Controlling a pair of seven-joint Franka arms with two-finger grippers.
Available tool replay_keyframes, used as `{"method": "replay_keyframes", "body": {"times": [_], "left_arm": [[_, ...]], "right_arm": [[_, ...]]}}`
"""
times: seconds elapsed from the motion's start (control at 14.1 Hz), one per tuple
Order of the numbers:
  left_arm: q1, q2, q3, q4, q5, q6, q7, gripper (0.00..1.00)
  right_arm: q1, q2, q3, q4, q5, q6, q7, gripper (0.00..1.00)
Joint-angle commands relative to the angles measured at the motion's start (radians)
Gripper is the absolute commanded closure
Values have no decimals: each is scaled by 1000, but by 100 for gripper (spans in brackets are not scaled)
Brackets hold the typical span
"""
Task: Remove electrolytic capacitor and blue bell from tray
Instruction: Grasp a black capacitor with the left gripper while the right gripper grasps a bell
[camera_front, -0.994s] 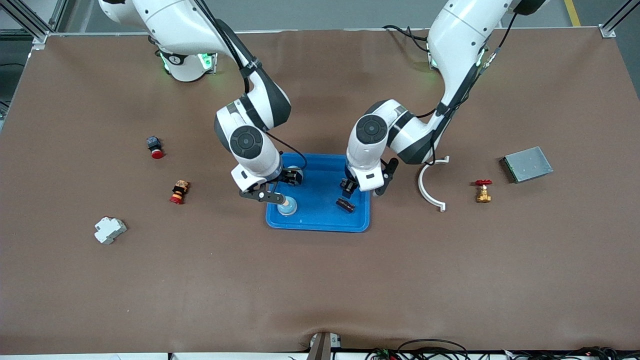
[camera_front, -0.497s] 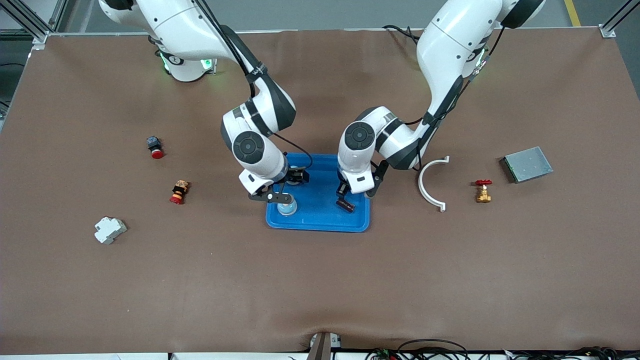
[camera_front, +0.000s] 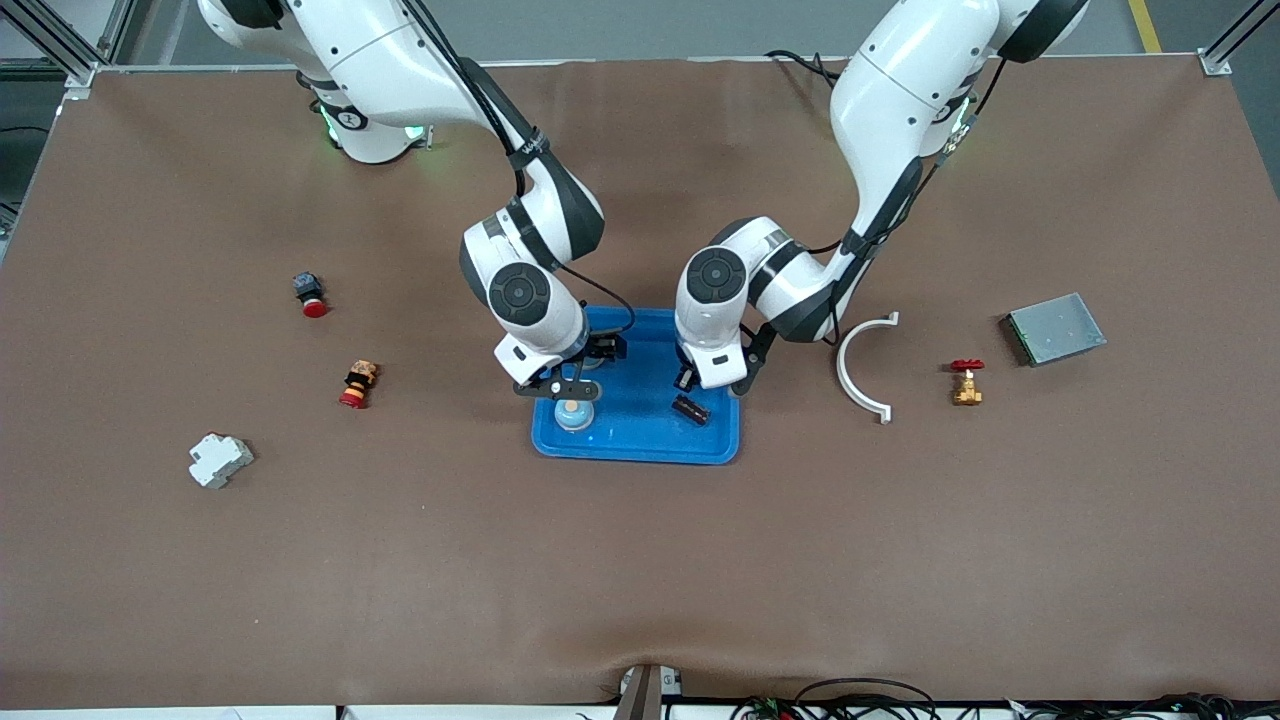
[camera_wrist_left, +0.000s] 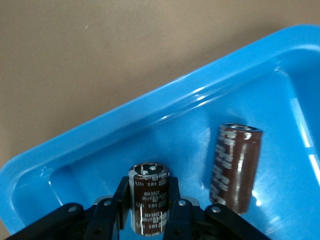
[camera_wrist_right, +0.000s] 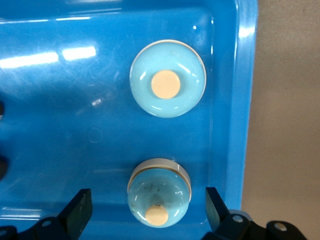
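A: What's in the glossy blue plastic tray (camera_front: 640, 445)?

B: Toward the right arm's end, two pale blue domed bells: one bell (camera_wrist_right: 167, 78) sits free, the second bell (camera_wrist_right: 159, 194) lies between the right gripper's (camera_wrist_right: 150, 212) spread fingers, untouched. Toward the left arm's end, a brown cylindrical capacitor (camera_wrist_left: 235, 167) lies on the floor; the left gripper (camera_wrist_left: 148, 212) pinches another capacitor (camera_wrist_left: 148, 202) above it.
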Motion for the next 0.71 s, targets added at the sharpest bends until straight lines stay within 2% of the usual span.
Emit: {"method": "replay_keyframes", "body": {"times": [0.0,0.36,0.64], "left_arm": [[2,-52,8,4,48,-53,-6,100],[71,-207,3,1,78,-281,154,100],[188,-313,-1,-5,72,-383,378,100]], "right_arm": [[7,2,-6,-22,-30,27,-8,0],[25,5,-6,-61,-30,91,-6,0],[27,23,-6,-61,-30,99,-3,0]]}}
